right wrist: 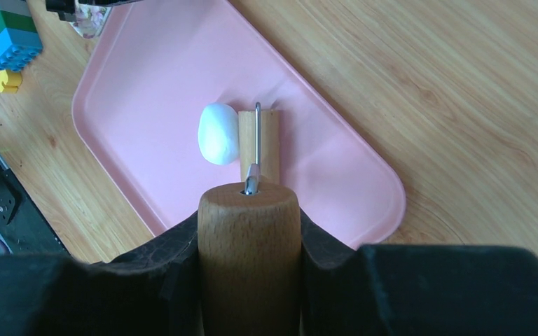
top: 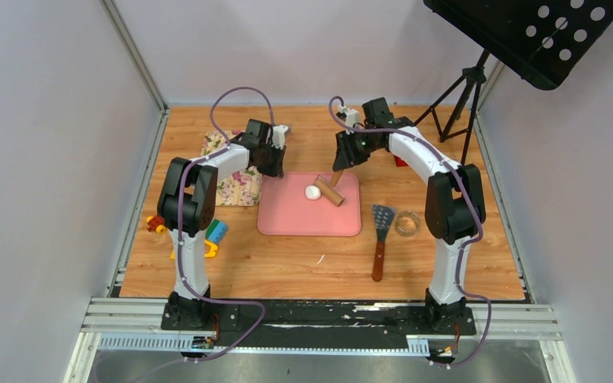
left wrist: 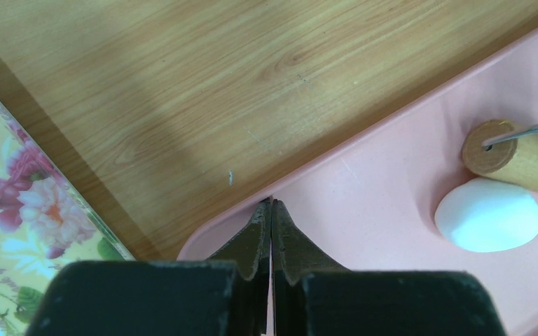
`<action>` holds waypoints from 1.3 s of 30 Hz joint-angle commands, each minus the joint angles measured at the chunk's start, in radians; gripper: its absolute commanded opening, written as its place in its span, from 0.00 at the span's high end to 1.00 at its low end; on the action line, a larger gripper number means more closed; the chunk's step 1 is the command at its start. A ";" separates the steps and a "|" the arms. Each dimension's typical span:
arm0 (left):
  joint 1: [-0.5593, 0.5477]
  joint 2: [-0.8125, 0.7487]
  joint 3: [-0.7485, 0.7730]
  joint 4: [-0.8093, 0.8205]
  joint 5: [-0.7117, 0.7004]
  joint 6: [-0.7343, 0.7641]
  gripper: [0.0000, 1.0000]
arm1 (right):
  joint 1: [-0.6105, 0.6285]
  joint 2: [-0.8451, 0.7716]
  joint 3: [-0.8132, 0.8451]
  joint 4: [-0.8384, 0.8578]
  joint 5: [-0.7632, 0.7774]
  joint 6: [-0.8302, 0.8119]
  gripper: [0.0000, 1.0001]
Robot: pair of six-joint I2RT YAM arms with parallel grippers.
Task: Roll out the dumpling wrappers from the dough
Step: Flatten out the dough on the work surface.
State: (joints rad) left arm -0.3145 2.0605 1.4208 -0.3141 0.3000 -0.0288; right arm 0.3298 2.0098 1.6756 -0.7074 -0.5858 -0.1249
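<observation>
The roller could shove the dough ball sideways rather than climb it, or slide the tray. The tray held only that ball, touching the roller. The right gripper clamped the roller's handle; the left gripper, fingers together, sat at the tray's corner.
</observation>
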 commanded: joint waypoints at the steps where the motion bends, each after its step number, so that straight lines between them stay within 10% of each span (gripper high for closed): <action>1: -0.006 -0.005 -0.020 0.004 -0.031 -0.011 1.00 | 0.055 0.033 0.018 0.015 -0.014 0.022 1.00; 21: -0.011 0.000 -0.019 0.005 -0.027 -0.010 1.00 | 0.089 -0.062 0.066 0.008 0.293 -0.096 1.00; 39: -0.011 0.009 -0.013 0.001 -0.033 -0.005 1.00 | 0.143 -0.065 0.231 -0.036 0.024 -0.018 1.00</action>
State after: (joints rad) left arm -0.3210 2.0605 1.4181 -0.3065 0.3008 -0.0391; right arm 0.4290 1.9598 1.8664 -0.7506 -0.4904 -0.1844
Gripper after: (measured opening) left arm 0.006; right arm 0.332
